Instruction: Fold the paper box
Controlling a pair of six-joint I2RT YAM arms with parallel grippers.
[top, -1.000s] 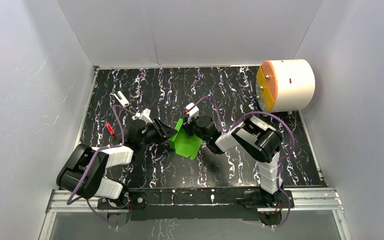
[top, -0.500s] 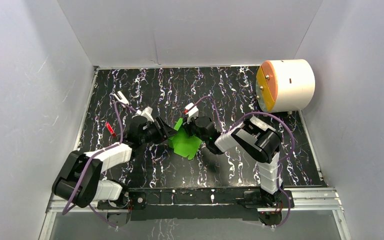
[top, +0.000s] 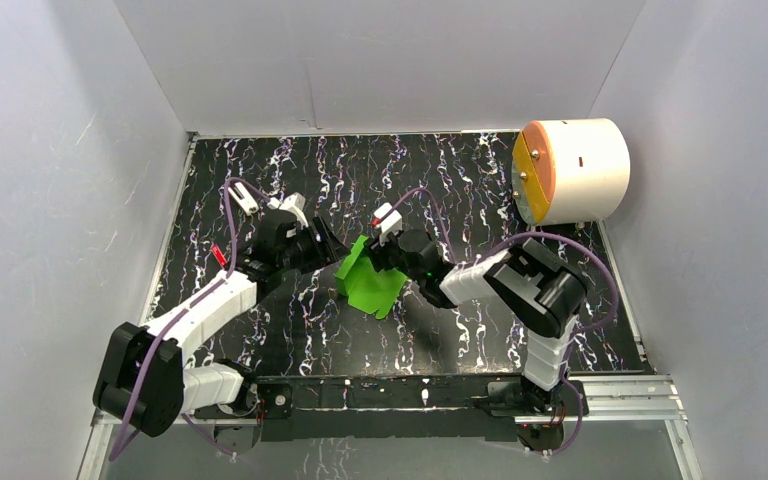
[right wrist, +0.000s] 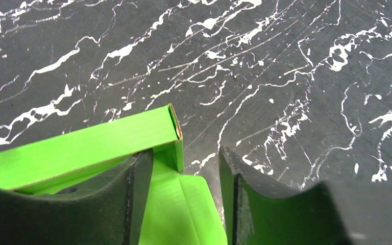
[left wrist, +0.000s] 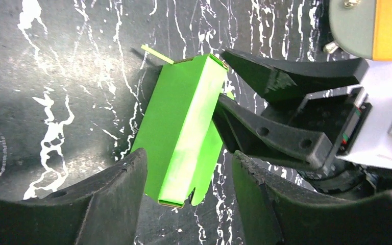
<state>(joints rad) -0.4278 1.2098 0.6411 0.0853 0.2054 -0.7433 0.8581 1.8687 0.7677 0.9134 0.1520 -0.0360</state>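
Left wrist view: my left gripper [left wrist: 189, 158] stands wide open and empty, its fingertips either side of the near end of the bright green thin-card paper box [left wrist: 181, 127]. The box lies half-formed as a long sleeve near the middle of the black, white-veined table [left wrist: 56, 61]. My right gripper [right wrist: 185, 153] is parted too, straddling a loose flap [right wrist: 184, 209] beside the sleeve's open end. One finger seems to lean on the wall, but it clamps nothing. I judge the walls raised and the ends unclosed. I should steady the sleeve lightly with the left, never crushing it, while the right tucks the flap squarely along its crease.
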